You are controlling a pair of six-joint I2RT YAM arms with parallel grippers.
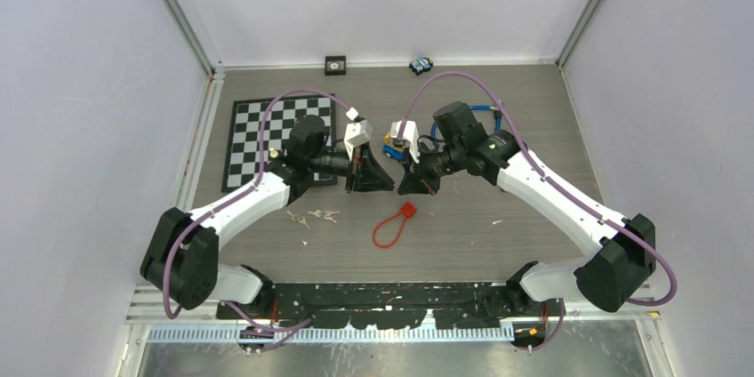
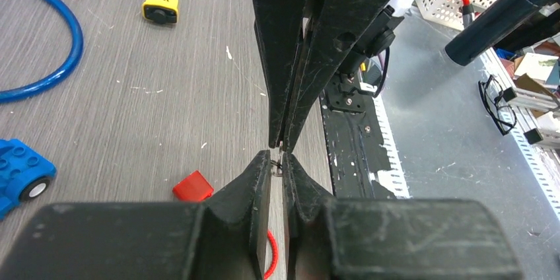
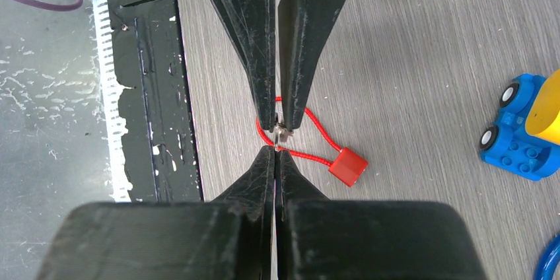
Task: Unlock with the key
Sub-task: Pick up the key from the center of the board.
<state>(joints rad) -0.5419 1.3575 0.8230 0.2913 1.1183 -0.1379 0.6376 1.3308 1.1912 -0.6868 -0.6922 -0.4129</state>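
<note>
Above the middle of the grey surface (image 1: pixel 498 119), the two arms meet tip to tip. The left pincer (image 2: pixel 277 161) is parted by a narrow slit. The right pincer (image 3: pixel 275 153) is squeezed fully closed, nipping the end of the small metal key (image 3: pixel 283 132), which sits between both sets of tips, off the surface. The red cable lock (image 1: pixel 396 224) lies on the surface beneath them, untouched. Spare keys (image 1: pixel 322 215) lie near its left.
</note>
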